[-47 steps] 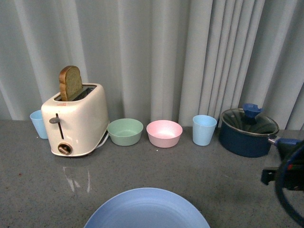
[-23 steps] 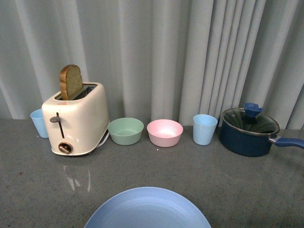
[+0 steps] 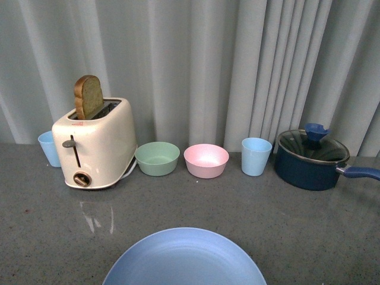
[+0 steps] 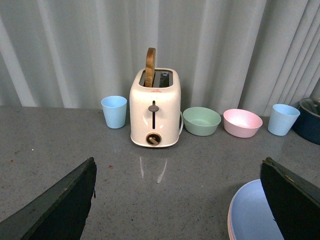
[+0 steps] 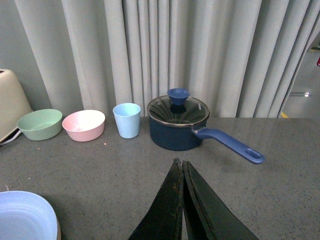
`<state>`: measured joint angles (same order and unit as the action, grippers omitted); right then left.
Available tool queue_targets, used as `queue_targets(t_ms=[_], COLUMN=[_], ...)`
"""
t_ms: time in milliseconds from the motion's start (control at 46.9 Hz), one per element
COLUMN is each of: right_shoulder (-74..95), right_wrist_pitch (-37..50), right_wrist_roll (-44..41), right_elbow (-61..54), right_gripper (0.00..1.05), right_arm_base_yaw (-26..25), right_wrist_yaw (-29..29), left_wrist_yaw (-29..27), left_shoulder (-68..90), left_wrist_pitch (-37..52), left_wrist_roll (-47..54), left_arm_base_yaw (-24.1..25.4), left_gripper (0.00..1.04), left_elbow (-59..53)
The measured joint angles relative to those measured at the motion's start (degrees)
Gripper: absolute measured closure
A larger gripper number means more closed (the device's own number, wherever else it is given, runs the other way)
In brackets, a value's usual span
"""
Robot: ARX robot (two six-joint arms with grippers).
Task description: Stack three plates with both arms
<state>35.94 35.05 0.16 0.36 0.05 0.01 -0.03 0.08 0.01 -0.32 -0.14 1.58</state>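
Front view: the light blue plate (image 3: pixel 184 258) lies nearest on the counter; it looks stiff, light and smooth, best pinched at its rim

Left wrist: left gripper (image 4: pixel 180 200) spread wide, a pink rim under the blue

Right wrist: right gripper (image 5: pixel 182 200) pressed together, empty

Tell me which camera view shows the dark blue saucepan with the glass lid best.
The right wrist view: the dark blue saucepan with the glass lid shows whole there, lid knob, body and full handle, unobstructed. The front view has it at the right edge with the handle's end cut off. The left wrist view catches only a sliver at its border.
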Motion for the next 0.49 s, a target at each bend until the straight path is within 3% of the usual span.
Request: queue_targets(t_ms=[490], right_shoulder=[-16.2], right_wrist_pitch=[-15.2], right_wrist_roll=[0.0], right_elbow=[0.0], right_gripper=[1.02], right_arm_base_yaw=[0.0], right_wrist_yaw=[-0.1], left_wrist_yaw=[0.0], left_shoulder=[0.0], left_wrist_pitch=[0.0], left_wrist_roll=[0.0], left_arm_base_yaw=[0.0], left_gripper=[0.07], left_elbow=[0.0])
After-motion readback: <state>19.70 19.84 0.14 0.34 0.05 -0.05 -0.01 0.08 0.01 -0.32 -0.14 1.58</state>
